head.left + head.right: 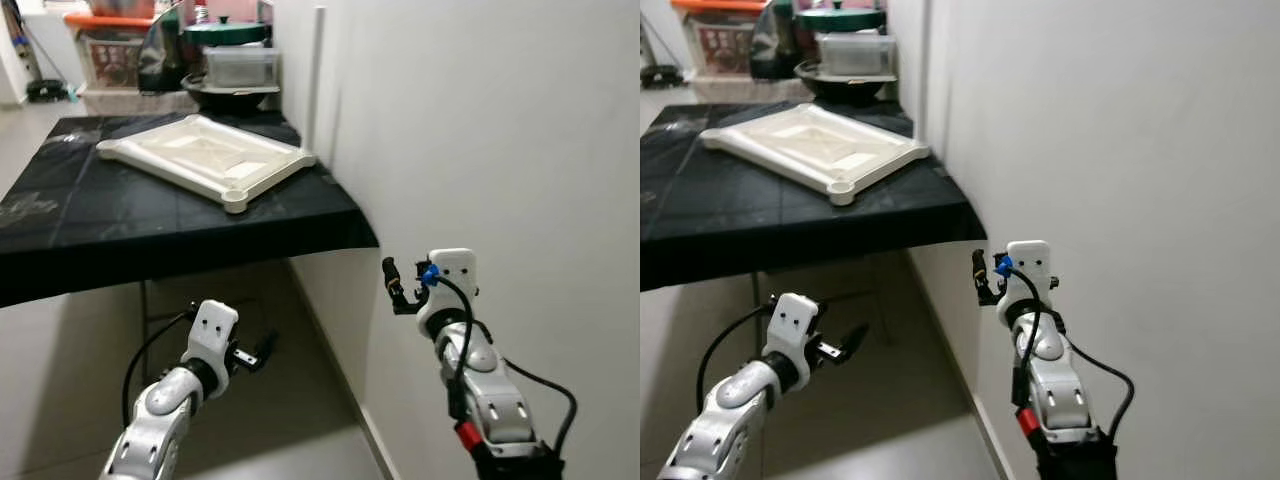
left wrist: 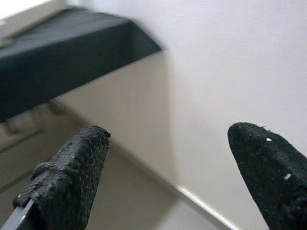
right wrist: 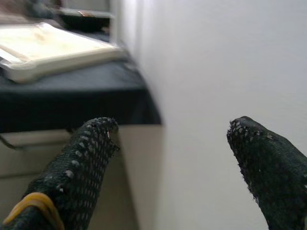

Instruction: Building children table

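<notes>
A cream plastic children's tabletop (image 1: 205, 155) lies upside down on a table draped in black cloth (image 1: 120, 215), its round leg socket (image 1: 236, 196) at the near corner. My left gripper (image 1: 262, 352) is held in front of the table, slightly above the height of its top, open and holding nothing. My right gripper (image 1: 392, 285) is raised beside the white wall, right of the table's corner, open and holding nothing. In the right wrist view the tabletop (image 3: 45, 48) shows ahead past the fingertips (image 3: 93, 139).
A white wall (image 1: 500, 130) runs close along my right side. Behind the table stand a dark wok with a clear box (image 1: 235, 75) and a green lid (image 1: 225, 30). Tiled floor (image 1: 270, 440) lies under and before the table.
</notes>
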`<state>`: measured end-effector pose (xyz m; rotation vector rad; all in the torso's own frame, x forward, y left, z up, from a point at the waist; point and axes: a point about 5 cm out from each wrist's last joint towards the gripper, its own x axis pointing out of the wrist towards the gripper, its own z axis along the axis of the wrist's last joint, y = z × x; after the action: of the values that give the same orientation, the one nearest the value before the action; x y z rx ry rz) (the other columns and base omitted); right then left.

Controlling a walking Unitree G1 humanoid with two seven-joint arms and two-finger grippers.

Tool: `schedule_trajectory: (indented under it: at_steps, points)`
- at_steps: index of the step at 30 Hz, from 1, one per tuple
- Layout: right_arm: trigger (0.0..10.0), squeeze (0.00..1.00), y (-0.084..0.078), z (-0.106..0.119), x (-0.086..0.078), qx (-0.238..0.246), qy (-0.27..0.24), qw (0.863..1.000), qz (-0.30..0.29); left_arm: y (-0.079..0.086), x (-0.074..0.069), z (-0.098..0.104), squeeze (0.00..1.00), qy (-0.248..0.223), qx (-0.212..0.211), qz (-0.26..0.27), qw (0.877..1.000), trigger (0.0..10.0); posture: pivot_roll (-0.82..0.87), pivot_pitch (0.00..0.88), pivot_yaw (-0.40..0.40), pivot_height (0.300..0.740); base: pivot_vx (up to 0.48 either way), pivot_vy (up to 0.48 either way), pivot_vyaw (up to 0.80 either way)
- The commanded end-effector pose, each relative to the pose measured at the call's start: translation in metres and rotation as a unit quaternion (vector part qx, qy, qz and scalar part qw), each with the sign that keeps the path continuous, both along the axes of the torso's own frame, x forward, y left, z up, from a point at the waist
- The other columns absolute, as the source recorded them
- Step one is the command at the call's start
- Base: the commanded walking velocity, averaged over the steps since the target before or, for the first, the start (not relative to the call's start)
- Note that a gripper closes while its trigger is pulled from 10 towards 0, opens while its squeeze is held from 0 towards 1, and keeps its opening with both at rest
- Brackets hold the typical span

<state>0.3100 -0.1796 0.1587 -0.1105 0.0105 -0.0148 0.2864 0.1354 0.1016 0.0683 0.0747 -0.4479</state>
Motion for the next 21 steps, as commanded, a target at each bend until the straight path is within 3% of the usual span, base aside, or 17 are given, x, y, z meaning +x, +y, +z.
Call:
schedule_trajectory:
  at_steps: [1, 4, 10, 21]
  points:
    - [10.0, 0.00, -0.003, 0.002, -0.005, -0.009, -0.007, 1.000, 0.010, 0.007, -0.002, 0.002, 0.00, -0.003, 0.003, 0.005, 1.000, 10.0, 0.04, 0.000, -0.091, 0.740, 0.000, 0.000, 0.00]
    - [10.0, 0.00, -0.016, 0.000, -0.018, -0.038, -0.018, 0.999, 0.015, 0.017, -0.007, 0.001, 0.00, -0.003, 0.016, 0.019, 1.000, 10.0, 0.03, 0.000, -0.090, 0.740, 0.000, 0.000, 0.00]
    - [10.0, 0.00, -0.021, -0.009, -0.035, -0.083, -0.027, 0.996, 0.015, 0.026, -0.014, -0.002, 0.00, -0.002, 0.028, 0.041, 0.999, 10.0, 0.03, 0.000, -0.088, 0.740, 0.000, 0.000, 0.00]
    - [10.0, 0.00, -0.027, -0.025, -0.061, -0.073, -0.002, 0.997, 0.024, 0.030, -0.028, -0.008, 0.00, 0.005, 0.041, 0.058, 0.997, 10.0, 0.03, 0.000, -0.088, 0.740, 0.000, 0.000, 0.00]
